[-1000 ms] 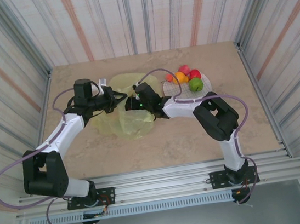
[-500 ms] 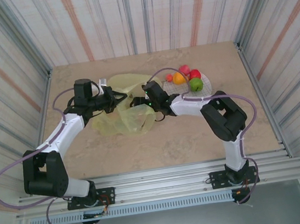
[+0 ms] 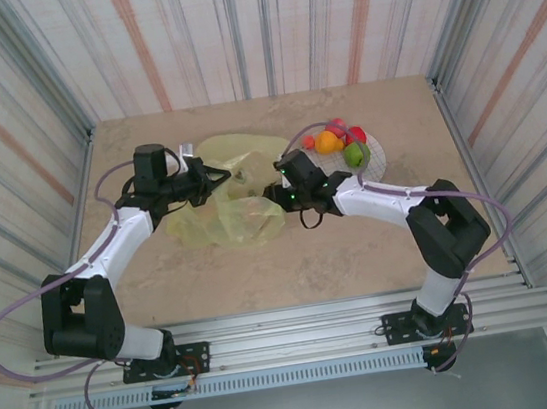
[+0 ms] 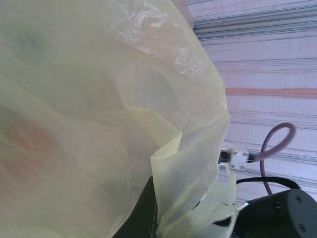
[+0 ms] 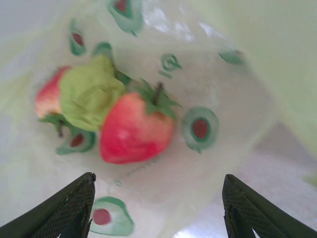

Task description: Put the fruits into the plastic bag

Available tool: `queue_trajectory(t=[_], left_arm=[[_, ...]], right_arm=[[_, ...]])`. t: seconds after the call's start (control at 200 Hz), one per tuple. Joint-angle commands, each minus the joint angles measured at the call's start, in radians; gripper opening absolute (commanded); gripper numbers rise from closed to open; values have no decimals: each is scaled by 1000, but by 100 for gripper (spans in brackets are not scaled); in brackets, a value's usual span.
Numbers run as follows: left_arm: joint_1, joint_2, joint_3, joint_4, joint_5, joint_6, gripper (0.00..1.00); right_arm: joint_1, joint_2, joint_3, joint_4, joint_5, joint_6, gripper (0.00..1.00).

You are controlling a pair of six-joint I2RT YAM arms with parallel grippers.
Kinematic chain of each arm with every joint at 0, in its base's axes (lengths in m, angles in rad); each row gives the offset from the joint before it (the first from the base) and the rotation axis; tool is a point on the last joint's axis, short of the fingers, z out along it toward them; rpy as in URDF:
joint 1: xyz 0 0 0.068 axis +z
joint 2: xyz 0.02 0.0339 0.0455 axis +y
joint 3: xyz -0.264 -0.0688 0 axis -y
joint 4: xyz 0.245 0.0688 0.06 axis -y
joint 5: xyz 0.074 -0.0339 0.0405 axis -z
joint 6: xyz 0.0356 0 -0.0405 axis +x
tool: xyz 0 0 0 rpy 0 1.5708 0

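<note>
1. Beige stone-look table (image 3: 361, 253), boxed by striped panels (image 3: 230, 29) on the left, far and right sides; near edge taken up by a rail carrying two arm bases.
2. One plastic bag (image 3: 240, 219): yellow, translucent, crumpled, lying left of centre in the far half of the table.
3. One left gripper (image 3: 218, 179), fingers pressed together on the bag's far-left rim and holding that edge up. Left wrist view: yellow film close over the lens, one dark finger (image 4: 146, 208) under a fold.
4. One right gripper (image 3: 274, 192) at the bag's right edge. Right wrist view: two dark fingertips (image 5: 64, 208) spread apart, nothing between them, aimed into the printed interior.
5. Three fruits inside the bag, bunched and touching: one red strawberry (image 5: 136, 131), one lumpy green fruit (image 5: 91, 91) to its left, one more red fruit (image 5: 47, 99) half hidden behind the green.
6. One white plate (image 3: 380, 155) at far right, apart from the bag, with the right arm's wrist between them.
7. Five fruits counted on it, crowded together: one orange fruit (image 3: 327, 142), one green apple-like fruit (image 3: 352, 154), two clear red fruits (image 3: 338, 125), and a small red sliver (image 3: 308, 141) left of the orange.
8. Widest bare tabletop across the near half, between bag and rail.
9. Narrower strips left of the bag, right of the plate, and along the far edge.
</note>
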Motion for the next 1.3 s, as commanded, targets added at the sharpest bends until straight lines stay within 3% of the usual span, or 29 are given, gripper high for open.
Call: queue_trajectory(t=[0.0, 0.256, 0.461, 0.556, 0.762, 0.842, 1.112, 1.298], left_arm=[[7, -8, -2, 15, 21, -9, 0], [7, -6, -2, 15, 24, -10, 0], [7, -10, -1, 16, 23, -9, 0], [7, -12, -2, 15, 25, -9, 0], [12, -14, -2, 15, 25, -10, 0], [17, -16, -1, 15, 28, -12, 0], [71, -55, 13, 14, 33, -3, 0], [119, -101, 40, -3, 25, 14, 0]], right_arm=[[-6, -3, -37, -60, 74, 75, 66], [-21, 64, -43, 56, 83, 227, 71], [-22, 143, 6, 94, 77, 259, 63], [-24, 153, 5, 111, 82, 265, 53], [-30, 93, -39, 172, 94, 242, 10], [-30, 46, -56, 186, 100, 212, 2], [0, -143, -69, 217, 82, 154, 0], [29, -191, -27, 187, 74, 139, 0]])
